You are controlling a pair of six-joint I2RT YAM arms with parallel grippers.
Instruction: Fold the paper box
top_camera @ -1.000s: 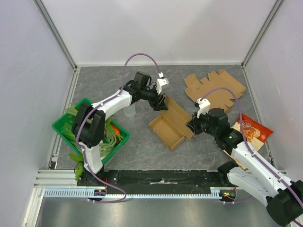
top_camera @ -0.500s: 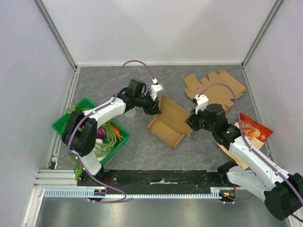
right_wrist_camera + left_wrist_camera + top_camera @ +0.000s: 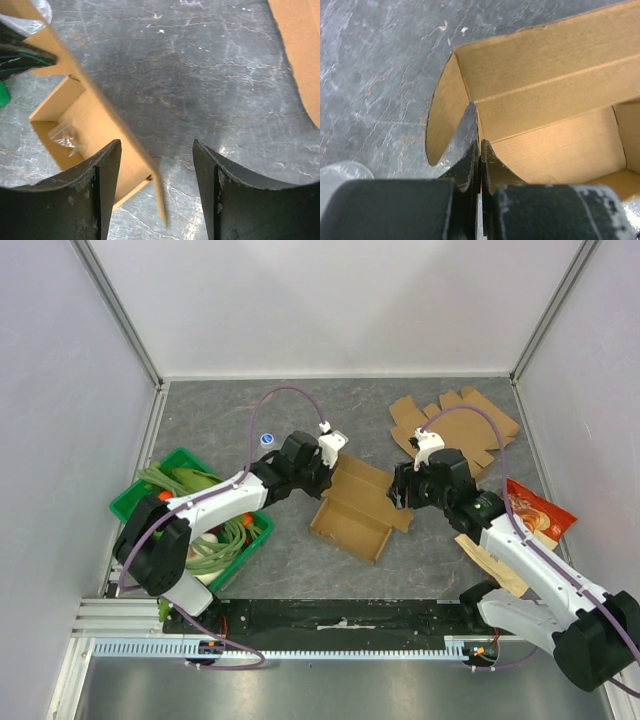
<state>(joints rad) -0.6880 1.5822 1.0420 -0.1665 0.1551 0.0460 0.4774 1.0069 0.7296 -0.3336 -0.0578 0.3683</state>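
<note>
no readable text, no legible labels

The tan corrugated-cardboard box [image 3: 352, 508] is showing plain brown with fine ribbing inside. The dark grey stone-look table [image 3: 300, 560] is carrying pale veins and rusty streaks. The green plastic basket [image 3: 250, 540] is holding green stalks [image 3: 180, 480]. The glossy snack packet [image 3: 535, 515] is glowing red-orange. The left hand [image 3: 479, 147] and right hand [image 3: 156, 145] are looking matte black.
</note>
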